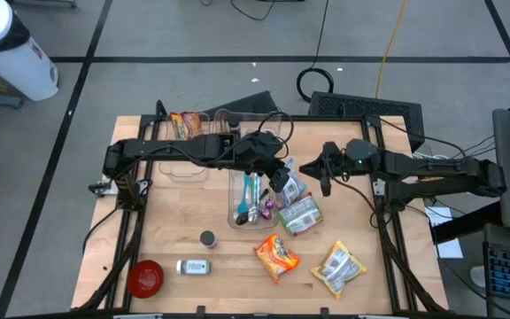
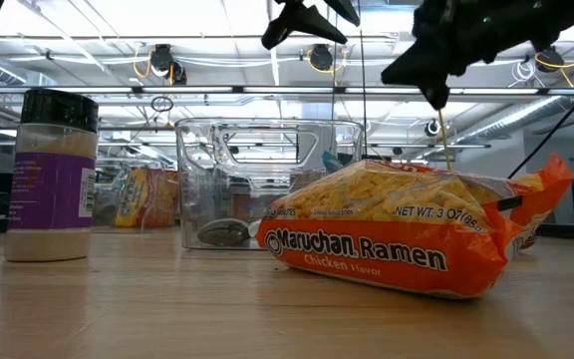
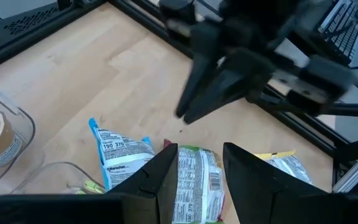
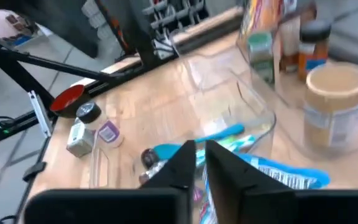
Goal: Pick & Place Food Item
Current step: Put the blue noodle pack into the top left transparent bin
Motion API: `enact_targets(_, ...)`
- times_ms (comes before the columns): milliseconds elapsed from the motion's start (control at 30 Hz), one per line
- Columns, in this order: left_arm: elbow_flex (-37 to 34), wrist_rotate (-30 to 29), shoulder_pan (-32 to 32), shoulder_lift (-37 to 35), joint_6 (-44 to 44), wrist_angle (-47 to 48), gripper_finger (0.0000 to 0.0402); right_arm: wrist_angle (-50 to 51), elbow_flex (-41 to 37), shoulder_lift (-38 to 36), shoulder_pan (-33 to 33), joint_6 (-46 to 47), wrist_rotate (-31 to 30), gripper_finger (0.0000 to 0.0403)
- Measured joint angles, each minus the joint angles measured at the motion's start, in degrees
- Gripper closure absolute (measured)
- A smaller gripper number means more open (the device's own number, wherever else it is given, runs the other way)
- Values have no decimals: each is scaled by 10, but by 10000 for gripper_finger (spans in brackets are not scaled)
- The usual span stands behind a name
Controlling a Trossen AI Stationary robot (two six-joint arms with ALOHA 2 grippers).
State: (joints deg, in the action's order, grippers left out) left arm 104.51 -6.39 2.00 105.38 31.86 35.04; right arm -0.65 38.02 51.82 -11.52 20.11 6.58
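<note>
Food packets: two soft pouches, a blue-and-white snack bag (image 1: 288, 188) and a green-labelled pouch (image 1: 300, 213), lying flat on the table (image 1: 175, 221) just beside the clear bin (image 1: 242, 213), directly under both grippers.
Likely target: cannot tell which of the two; green-labelled pouch sits straight ahead of the left fingers in the left wrist view.
Handling: probably light, crinkly, slick film; limp and apt to sag or slide; contents possibly crushable.
Where to grip: best at a sealed end or a pinched-up edge, not across the flat face.
Left gripper (image 1: 279, 180): hovering over the pouches, fingers partly apart, empty.
Right gripper (image 1: 324, 171): close by, above the table, fingers nearly together, holding nothing.
Other packets: ramen pack (image 1: 276, 255) and yellow bag (image 1: 339, 268) nearer the table's front edge, well apart from both grippers.
</note>
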Motion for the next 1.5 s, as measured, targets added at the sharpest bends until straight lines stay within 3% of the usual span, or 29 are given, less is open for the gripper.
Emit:
enact_targets(267, 0, 14, 5, 0, -2, 0, 268, -12, 0, 72, -95, 32, 115, 247)
enact_targets(433, 0, 33, 5, 0, -1, 0, 268, -13, 0, 133, -139, -14, 162, 170)
enact_targets(567, 0, 39, 5, 0, -1, 0, 268, -21, 0, 179, -168, -63, 167, 135)
enact_targets(667, 0, 40, 5, 0, -1, 6, 268, -50, 0, 214, -189, -72, 210, 125)
enact_targets(967, 0, 40, 5, 0, 2, 37, 268, -110, 0, 310, -207, -69, 237, 139)
enact_targets(1200, 0, 39, 6, 0, -1, 39, 268, -145, 0, 344, -195, -56, 273, 166)
enact_targets(1333, 0, 40, 9, 0, -1, 40, 268, -146, 0, 343, -187, -52, 273, 223)
enact_targets(1500, 0, 39, 16, 0, -1, 40, 268, -147, 0, 329, -187, -18, 281, 337)
